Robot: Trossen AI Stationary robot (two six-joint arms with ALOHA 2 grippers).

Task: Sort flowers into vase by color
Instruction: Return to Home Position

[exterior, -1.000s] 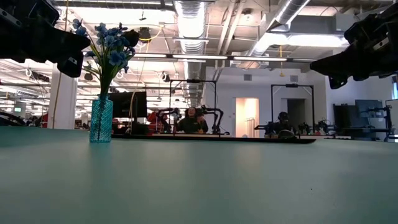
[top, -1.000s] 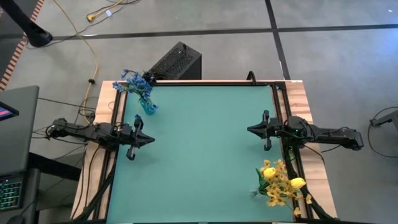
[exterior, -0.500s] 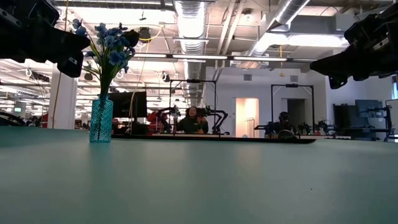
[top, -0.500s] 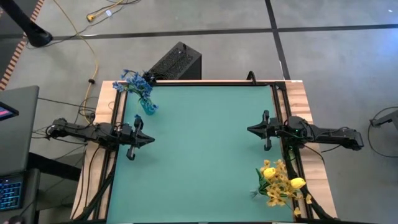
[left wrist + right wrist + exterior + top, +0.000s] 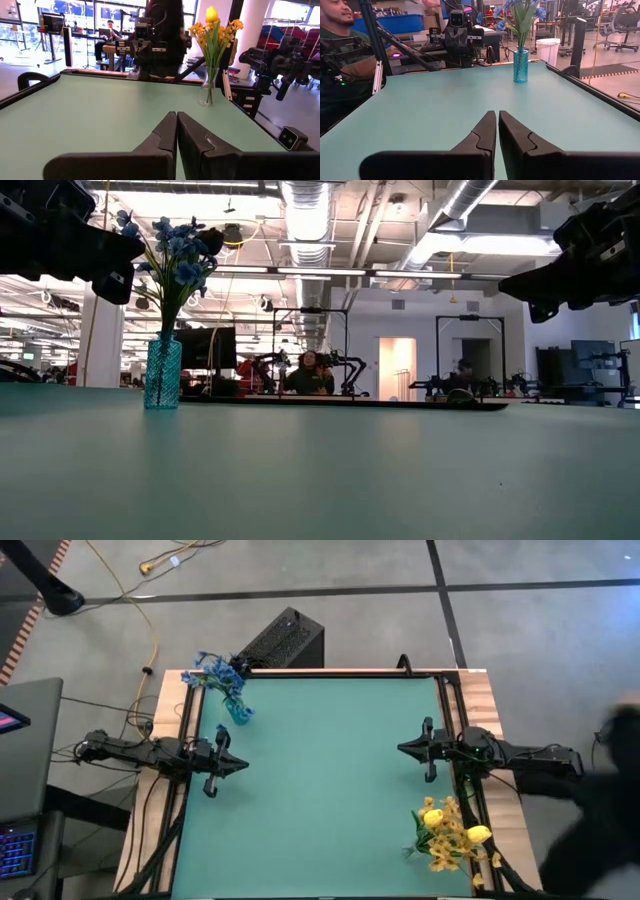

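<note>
Across the last second we see almost nothing move on the surface (image 5: 320, 770). The left end effector (image 5: 240, 764) hangs at the same spot by its own edge, and the right end effector (image 5: 405, 748) hangs at the same spot opposite it. The two point at each other, well apart. In each wrist view the two fingers are pressed together with nothing between them, both on the left (image 5: 177, 114) and on the right (image 5: 497, 113).

The one new thing is a dark blurred shape (image 5: 600, 820) that comes in from the floor side behind the right arm. It was absent half a second ago, and we cannot tell what it is. It stays off the surface.

The blue flowers (image 5: 215, 670) stand in the blue vase (image 5: 240, 712), near the left end effector and off to one side of it. For the right end effector they are far ahead, across the surface. The yellow flowers (image 5: 450, 830) stand in the clear vase (image 5: 206, 92), near the right end effector and off to its side, and far ahead of the left one. We see no loose stem lying between the two end effectors.

We judge the sorting finished, with each colour in its own vase. Since both arms are unmoved and empty, they appear to be parked already. The incoming shape may mean someone is stepping up to the rig.
</note>
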